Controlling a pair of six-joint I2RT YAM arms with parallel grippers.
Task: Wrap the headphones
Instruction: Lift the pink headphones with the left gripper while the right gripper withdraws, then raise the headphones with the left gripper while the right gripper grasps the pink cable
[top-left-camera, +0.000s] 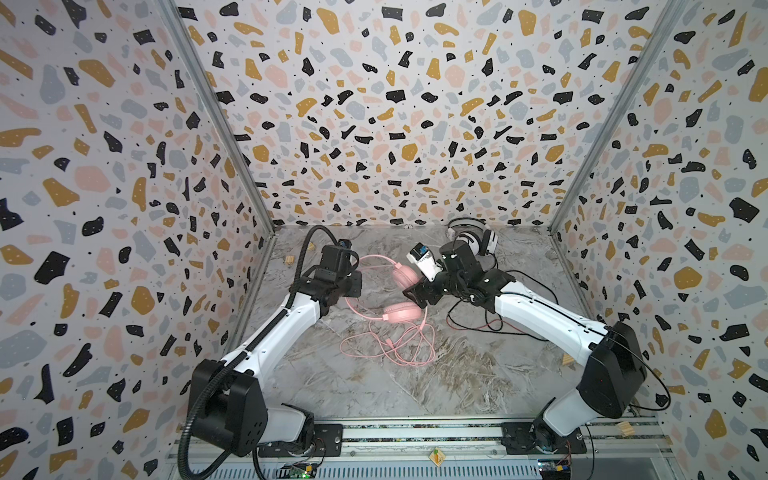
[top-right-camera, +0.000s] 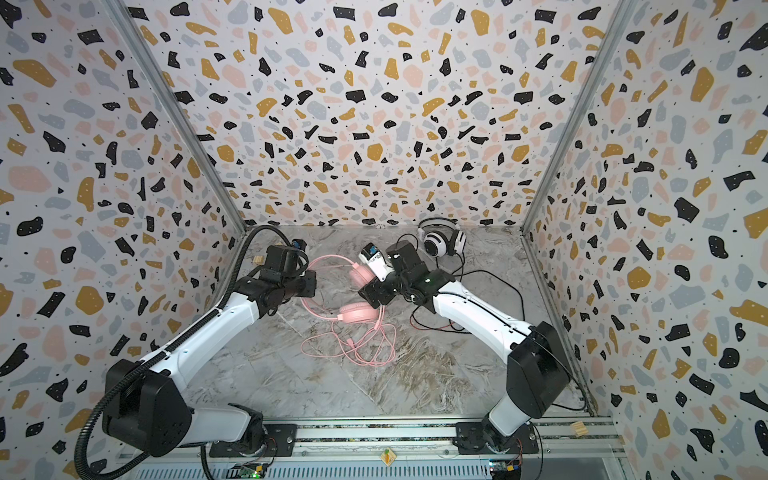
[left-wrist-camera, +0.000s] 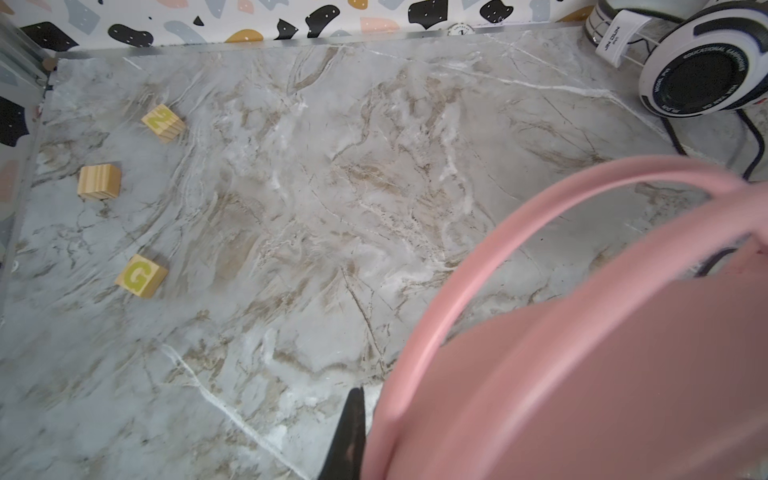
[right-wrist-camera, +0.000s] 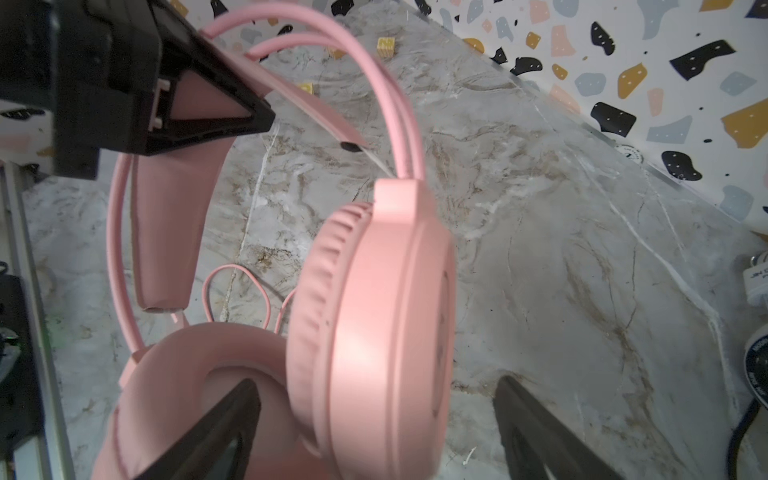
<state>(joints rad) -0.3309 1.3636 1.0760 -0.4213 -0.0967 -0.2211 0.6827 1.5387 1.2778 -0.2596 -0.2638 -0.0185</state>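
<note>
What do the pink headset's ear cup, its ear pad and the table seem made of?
The pink headset's ear cup: probably hard plastic, smooth satin, soft highlight. Its ear pad: likely leatherette over foam; pleated edge. Table: marble pattern, matte; stone or printed film, I cannot tell.

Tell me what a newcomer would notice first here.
The pink headphones, mid-table between both arms, with their cable in a loose tangle in front. The left gripper is shut on their headband, the right gripper open around one ear cup. The white-and-black headphones sit at the back wall.
</note>
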